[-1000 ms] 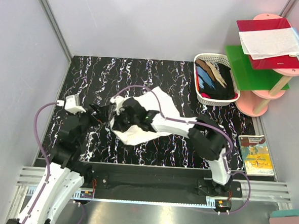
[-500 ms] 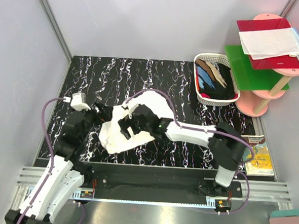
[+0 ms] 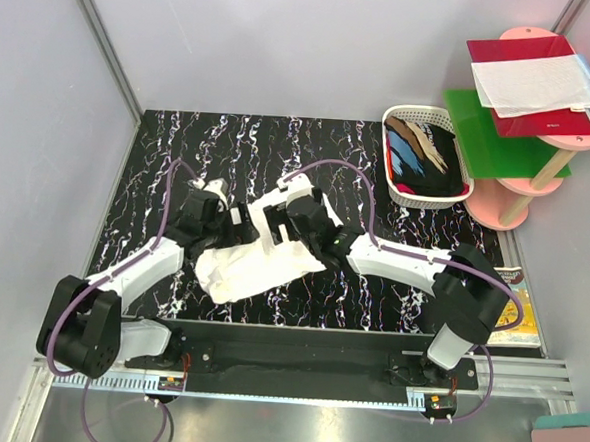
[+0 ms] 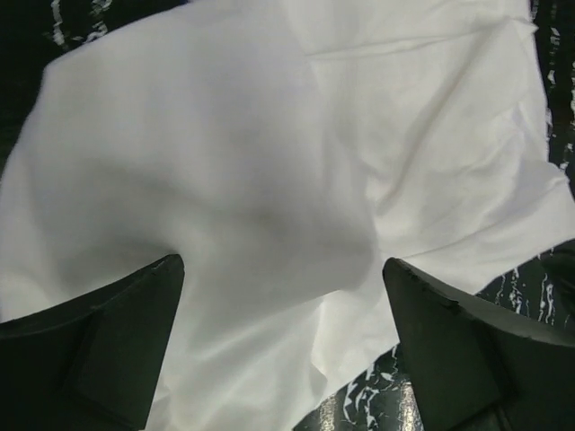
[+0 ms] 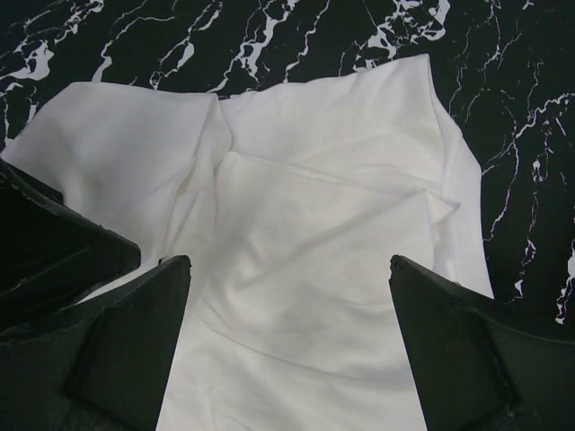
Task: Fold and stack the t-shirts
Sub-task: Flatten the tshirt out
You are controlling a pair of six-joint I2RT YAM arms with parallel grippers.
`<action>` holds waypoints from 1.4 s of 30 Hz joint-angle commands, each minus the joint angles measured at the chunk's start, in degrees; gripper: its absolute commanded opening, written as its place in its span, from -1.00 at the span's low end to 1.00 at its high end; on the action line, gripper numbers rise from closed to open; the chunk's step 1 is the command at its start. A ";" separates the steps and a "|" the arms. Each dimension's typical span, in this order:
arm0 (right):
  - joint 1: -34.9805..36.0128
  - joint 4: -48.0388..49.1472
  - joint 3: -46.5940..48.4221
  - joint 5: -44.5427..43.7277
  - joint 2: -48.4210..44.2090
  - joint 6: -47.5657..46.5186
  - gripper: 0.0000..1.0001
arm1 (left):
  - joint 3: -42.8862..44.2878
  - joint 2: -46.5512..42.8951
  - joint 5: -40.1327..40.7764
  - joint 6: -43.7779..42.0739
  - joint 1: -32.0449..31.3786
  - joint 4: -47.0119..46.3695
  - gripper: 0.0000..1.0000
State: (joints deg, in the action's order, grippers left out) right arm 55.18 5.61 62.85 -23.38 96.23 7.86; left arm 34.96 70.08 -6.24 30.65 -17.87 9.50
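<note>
Near the front middle of the black marbled table (image 3: 229, 147), white t-shirt (image 3: 262, 269), loosely folded, creased, one layer lapped over another. Left gripper (image 4: 280, 269) poised just above the shirt's left part, jaws spread wide, gripping nothing. Right gripper (image 5: 289, 265) above its far right part, jaws equally wide, also gripping nothing. Farther back, at the table's right corner, white basket (image 3: 431, 200) with dark, blue and tan t-shirts (image 3: 434, 164) heaped inside
</note>
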 commanded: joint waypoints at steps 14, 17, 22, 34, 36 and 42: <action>-1.74 -0.51 -2.20 -2.64 2.12 3.39 0.99 | 12.85 9.10 8.24 -3.50 -12.98 4.91 0.92; -2.18 -0.51 -2.64 -2.99 2.21 3.39 1.00 | 14.34 10.68 10.19 -3.41 -13.51 6.76 0.60; -2.71 -0.51 -3.52 -3.17 2.65 3.74 1.00 | 14.70 9.12 12.65 -2.88 -13.51 8.78 -1.00; -8.06 -1.83 -2.21 -2.73 6.43 10.42 1.00 | 12.85 -8.20 35.05 0.10 -13.42 19.85 -1.00; -10.61 -2.00 -1.68 -0.89 7.74 12.18 0.99 | 13.12 -8.47 37.87 1.94 -13.42 22.57 -1.00; -13.87 -0.95 1.57 2.72 11.00 11.83 0.98 | 11.01 -9.35 45.96 8.53 -12.46 28.21 -1.00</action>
State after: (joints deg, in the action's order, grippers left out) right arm 42.26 3.20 60.58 -23.00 105.78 18.46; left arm 46.50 61.98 30.22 33.58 -31.18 33.17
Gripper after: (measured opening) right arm 0.993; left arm 0.005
